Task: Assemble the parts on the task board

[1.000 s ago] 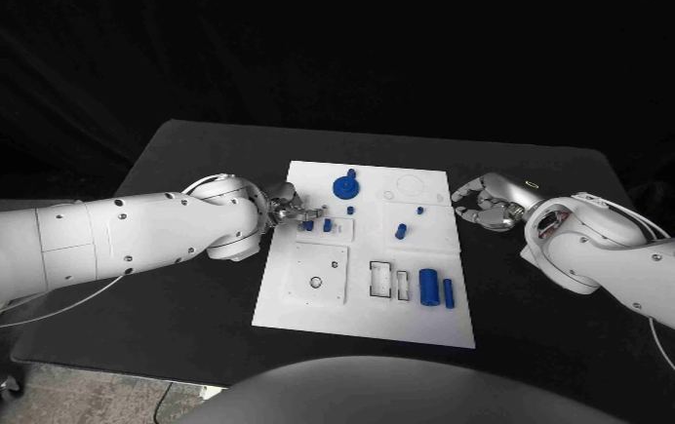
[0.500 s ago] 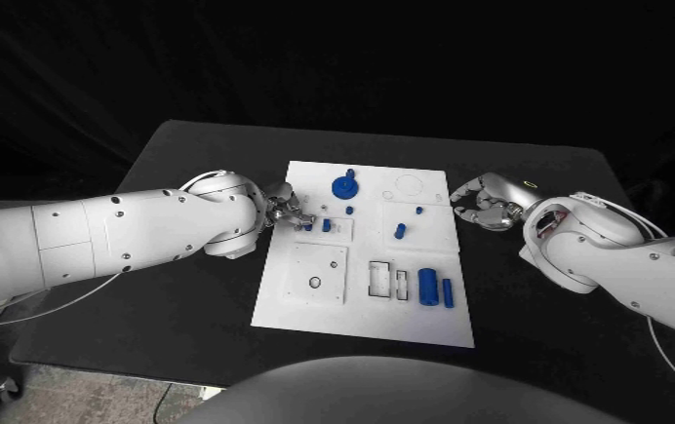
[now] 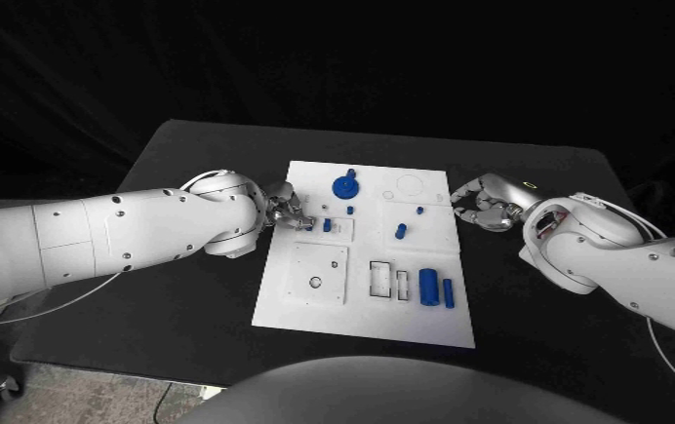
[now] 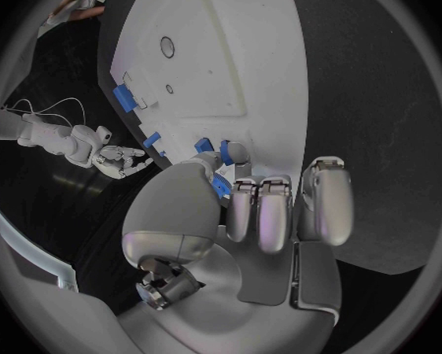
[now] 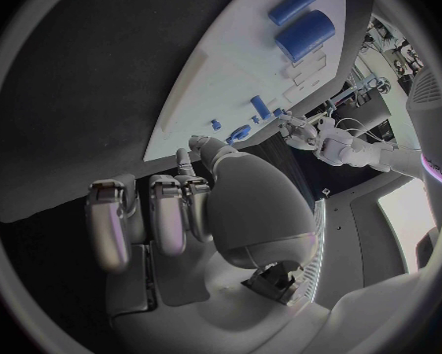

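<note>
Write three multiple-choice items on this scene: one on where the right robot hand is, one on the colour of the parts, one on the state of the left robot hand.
1. Where is the right robot hand?
A. Over the black table, beside the task board
B. Over the board's middle
C. Touching the left robot hand

2. What colour are the parts?
A. Red
B. Blue
C. Yellow

3. What is the left robot hand doing?
A. Lying flat off the board
B. Lifting the whole board
C. Fingertips at a small part near the board's edge

Answers: 1 A, it hangs just off the board's edge; 2 B, all pieces look blue; 3 C, the left wrist view shows blue at its fingertips.
</note>
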